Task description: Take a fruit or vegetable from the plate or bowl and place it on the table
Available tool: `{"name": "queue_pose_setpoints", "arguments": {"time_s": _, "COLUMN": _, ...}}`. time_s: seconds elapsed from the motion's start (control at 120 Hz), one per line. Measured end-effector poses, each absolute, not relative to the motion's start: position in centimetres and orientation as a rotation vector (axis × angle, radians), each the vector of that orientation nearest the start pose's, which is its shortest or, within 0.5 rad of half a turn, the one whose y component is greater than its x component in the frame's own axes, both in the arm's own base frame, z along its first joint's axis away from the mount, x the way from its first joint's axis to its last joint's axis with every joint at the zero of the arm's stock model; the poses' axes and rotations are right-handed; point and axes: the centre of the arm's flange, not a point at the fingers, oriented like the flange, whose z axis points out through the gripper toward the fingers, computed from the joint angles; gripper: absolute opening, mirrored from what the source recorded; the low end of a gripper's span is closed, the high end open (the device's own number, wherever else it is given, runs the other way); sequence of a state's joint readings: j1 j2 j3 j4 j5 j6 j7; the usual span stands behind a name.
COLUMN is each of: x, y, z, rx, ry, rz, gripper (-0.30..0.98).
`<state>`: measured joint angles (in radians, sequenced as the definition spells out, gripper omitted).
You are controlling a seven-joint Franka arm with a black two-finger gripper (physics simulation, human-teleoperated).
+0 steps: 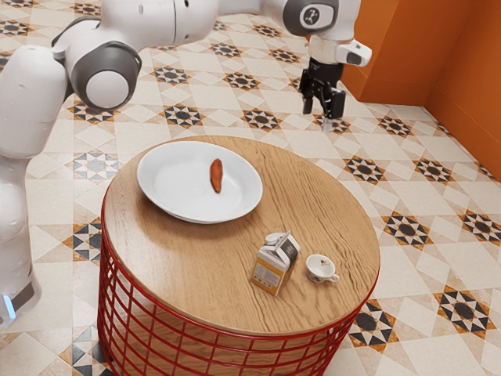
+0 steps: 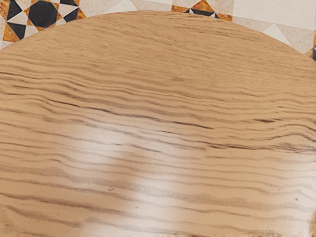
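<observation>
My gripper (image 1: 319, 112), one: hung raised, fingers apart. Reddish-orange vegetable (image 1: 217, 176), one: lay in white dish (image 1: 168, 184). Carton (image 1: 270, 269), one, and cup (image 1: 318, 270), one: I logged both near each other on wooden table (image 1: 188, 270).

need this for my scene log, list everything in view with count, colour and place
vegetable: one, orange-red, in the dish
dish: one, white, on the table
carton: one, white, yellow and grey, on the table
white thing: one, white, partly hidden behind the carton
cup: one, white, beside the carton
table: one, wood top, red wire base, on the floor
floor: one, cream tiles, orange and black patterns
wall: orange, behind
arm: one, white and grey, above
end effector: one, black, above the table, open
</observation>
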<state>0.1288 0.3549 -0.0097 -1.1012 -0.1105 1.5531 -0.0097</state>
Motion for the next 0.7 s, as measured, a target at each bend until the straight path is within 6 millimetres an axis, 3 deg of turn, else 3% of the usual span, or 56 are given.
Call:
{"name": "queue_pose_setpoints", "arguments": {"time_s": 0.158, "x": 65.2, "y": 6.6, "z": 63.1, "rx": -3.246, "ry": -0.133, "rz": -0.167, "gripper": 0.69}}
{"name": "queue_pose_setpoints", "arguments": {"time_s": 0.258, "x": 64.2, "y": 6.0, "z": 65.1, "rx": -3.194, "ry": -0.089, "rz": -0.202, "gripper": 0.69}}
{"name": "queue_pose_setpoints", "arguments": {"time_s": 0.475, "x": 64.4, "y": 6.5, "z": 64.5, "rx": -3.158, "ry": -0.122, "rz": -0.178, "gripper": 0.69}}
{"name": "queue_pose_setpoints", "arguments": {"time_s": 0.558, "x": 64.4, "y": 7.0, "z": 64.1, "rx": -3.165, "ry": -0.225, "rz": -0.166, "gripper": 0.69}}
{"name": "queue_pose_setpoints", "arguments": {"time_s": 0.7, "x": 64.6, "y": 10.8, "z": 62.5, "rx": -3.232, "ry": -0.649, "rz": -0.126, "gripper": 0.69}}
